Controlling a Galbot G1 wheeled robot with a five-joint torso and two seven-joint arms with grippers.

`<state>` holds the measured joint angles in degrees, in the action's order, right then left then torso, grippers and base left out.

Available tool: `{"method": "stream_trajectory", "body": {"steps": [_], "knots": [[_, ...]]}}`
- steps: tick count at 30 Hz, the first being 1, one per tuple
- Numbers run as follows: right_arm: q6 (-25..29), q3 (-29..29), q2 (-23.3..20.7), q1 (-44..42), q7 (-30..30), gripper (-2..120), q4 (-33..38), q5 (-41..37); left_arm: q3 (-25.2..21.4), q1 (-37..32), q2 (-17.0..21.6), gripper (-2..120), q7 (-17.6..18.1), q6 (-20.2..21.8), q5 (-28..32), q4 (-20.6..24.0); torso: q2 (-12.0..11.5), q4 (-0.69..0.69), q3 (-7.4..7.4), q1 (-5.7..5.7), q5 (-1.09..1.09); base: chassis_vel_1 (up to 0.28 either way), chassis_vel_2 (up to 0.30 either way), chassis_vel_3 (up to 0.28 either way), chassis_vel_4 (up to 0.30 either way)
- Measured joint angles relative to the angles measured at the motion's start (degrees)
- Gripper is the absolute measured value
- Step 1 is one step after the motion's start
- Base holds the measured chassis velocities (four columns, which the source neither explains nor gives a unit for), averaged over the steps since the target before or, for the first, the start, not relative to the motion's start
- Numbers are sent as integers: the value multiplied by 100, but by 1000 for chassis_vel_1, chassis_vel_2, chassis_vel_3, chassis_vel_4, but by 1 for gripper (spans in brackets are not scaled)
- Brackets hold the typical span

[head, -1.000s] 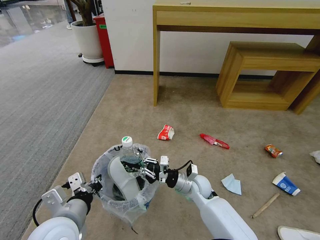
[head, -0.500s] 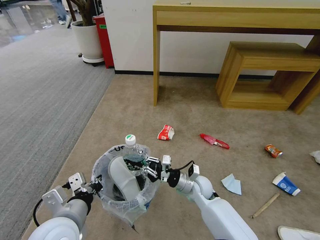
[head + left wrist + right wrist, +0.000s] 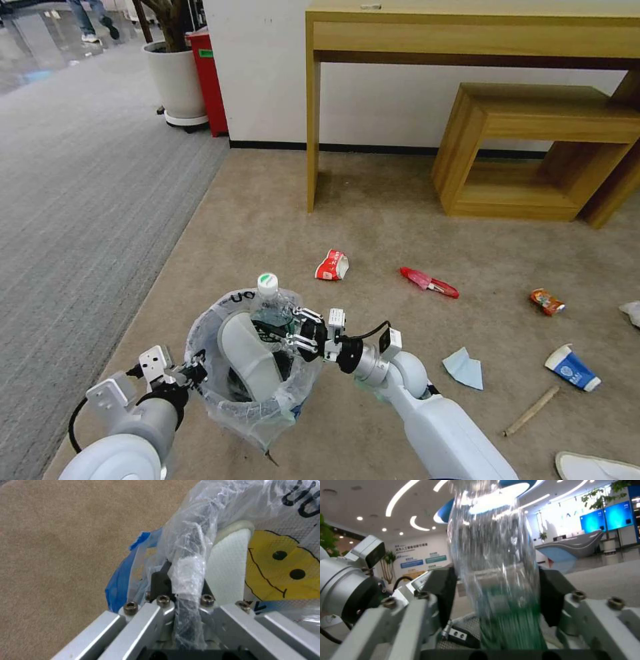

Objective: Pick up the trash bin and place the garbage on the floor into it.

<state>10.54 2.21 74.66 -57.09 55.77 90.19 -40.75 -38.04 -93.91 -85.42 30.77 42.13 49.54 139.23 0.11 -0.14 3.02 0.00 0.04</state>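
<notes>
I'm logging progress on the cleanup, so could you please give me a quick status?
Left claw clamped on trash bin rim. Right claw releasing plastic bottle upright over bin. Red cup, wrapper on floor.

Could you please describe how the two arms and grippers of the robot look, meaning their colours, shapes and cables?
Both arms are glossy white with rounded shells and grey metal wrist cylinders. The left gripper and right gripper have silver aluminium linkage bars with brass-coloured bolts and black finger pads. A small white camera block sits on each wrist, and a black cable loops beside each wrist.
</notes>
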Motion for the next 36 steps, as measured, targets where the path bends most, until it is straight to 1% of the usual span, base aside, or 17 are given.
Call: {"method": "stream_trajectory", "body": {"steps": [1, 4, 5, 8, 10, 12, 13, 14, 15, 16, 18, 20, 22, 23, 26, 30, 36], "knots": [[0, 0, 0, 0, 0, 58, 0, 0, 0, 0, 0, 1, 0, 0, 0, 0, 0, 0, 0, 0, 0, 0, 0, 0, 0], [17, 2, 0, -5, 8, 72, -12, 7, 2, 5, -3, 1, 0, 0, 0, -2, 0, 0, 0, 0, 0, 0, 0, 0, 0], [17, 2, 0, -5, 8, 72, -12, 7, 2, 5, -3, 1, 0, 0, 0, -2, 0, 0, 0, 0, 0, 0, 0, 0, 0], [58, 53, -1, -30, -8, 88, 14, 10, -11, 17, 0, 1, 1, 0, 1, -5, 0, 0, 0, 0, 0, 0, 0, 0, 0], [80, 79, -1, -39, -52, 92, 38, 12, -16, 21, 1, 1, 1, 0, 1, -5, 0, 0, 0, 0, 0, 0, 0, 0, 0], [174, 218, -1, -86, -458, 99, 159, 50, -49, 36, 7, 1, 4, 0, 3, -6, 0, 0, 0, 0, 0, 0, 0, 0, 0], [174, 218, -1, -86, -458, 99, 159, 50, -49, 36, 7, 1, 4, 0, 3, -6, 0, 0, 0, 0, 0, 0, 0, 0, 0], [207, 370, -2, -129, -872, 100, 279, 100, -90, 59, 12, 1, 19, 0, 4, -13, 0, 0, 0, 0, 0, 0, 0, 0, 0], [207, 370, -2, -129, -872, 100, 279, 100, -90, 59, 12, 1, 19, 0, 4, -13, 0, 0, 0, 0, 0, 0, 0, 0, 0], [260, 790, -44, -217, -1496, 100, 544, 353, -208, 122, 37, 1, 105, 0, 3, -62, 0, 0, 0, 0, 0, 0, 0, 0, 0], [528, 1190, -113, -345, -2050, 100, 750, 826, -280, 161, 51, 1, 169, 0, 0, -138, 0, 0, 0, 0, 0, 0, 0, 0, 0], [621, 1267, -128, -381, -2217, 100, 785, 901, -293, 168, 51, 1, 175, 0, -7, -154, 0, 0, 0, 0, 1, 0, 0, 0, 0], [773, 1532, -154, -549, -2817, 100, 928, 1113, -339, 180, 50, 1, 182, -2, -49, -192, 0, 0, 0, 0, 1, 0, 0, 0, 0], [773, 1532, -154, -549, -2817, 100, 928, 1113, -339, 180, 50, 1, 182, -2, -49, -192, 0, 0, 0, 0, 1, 0, 0, 0, 0], [795, 1940, -151, -729, -3445, 100, 1038, 1275, -421, 147, 75, 1, 76, -165, -193, -235, 0, -1, 0, 0, 1, 0, 0, 0, 0], [801, 2394, -133, -905, -3750, 100, 1080, 1329, -526, 133, 112, 1, -135, -387, -452, -304, 0, 0, 0, 0, 1, 0, 0, 0, 0], [945, 2828, -136, -1174, -3769, 100, 1126, 1469, -607, 183, 170, 1, -169, -462, -482, -309, 0, -1, 0, 0, 1, 0, 0, 0, 0]]}}
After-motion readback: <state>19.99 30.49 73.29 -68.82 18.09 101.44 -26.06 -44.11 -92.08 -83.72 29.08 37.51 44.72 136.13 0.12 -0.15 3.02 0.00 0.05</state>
